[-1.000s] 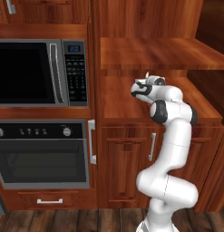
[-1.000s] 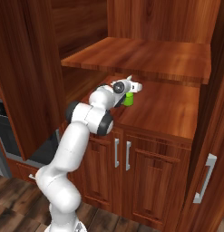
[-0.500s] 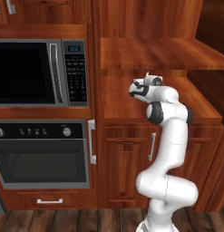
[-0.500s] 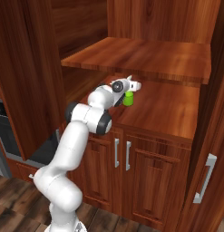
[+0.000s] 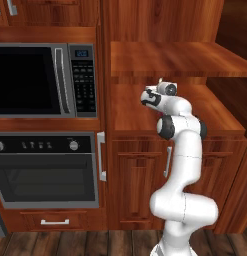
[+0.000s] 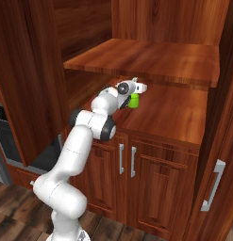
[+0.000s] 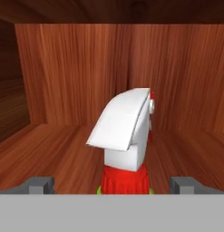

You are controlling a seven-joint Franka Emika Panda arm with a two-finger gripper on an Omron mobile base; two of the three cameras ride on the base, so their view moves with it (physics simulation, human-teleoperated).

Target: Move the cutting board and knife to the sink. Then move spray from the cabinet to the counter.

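Gripper (image 7: 114, 185) jaws stand wide, 1 finger (image 7: 38, 185) on each side of the spray (image 7: 126, 136), not closed on it. 1 spray stands upright on the lower shelf of the cabinet (image 6: 174, 113) niche, just past the hand. Also counted: 1 microwave (image 5: 42, 80), 1 oven (image 5: 45, 170), 2 lower cabinet doors. Compared with 1 second ago, the hand sits slightly deeper in the niche, and the spray has shifted along with it.

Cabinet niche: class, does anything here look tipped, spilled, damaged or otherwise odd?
Nothing stands out. The spray stands upright on the cabinet shelf with no spill around it, and the open gripper sits level on either side of its nozzle.
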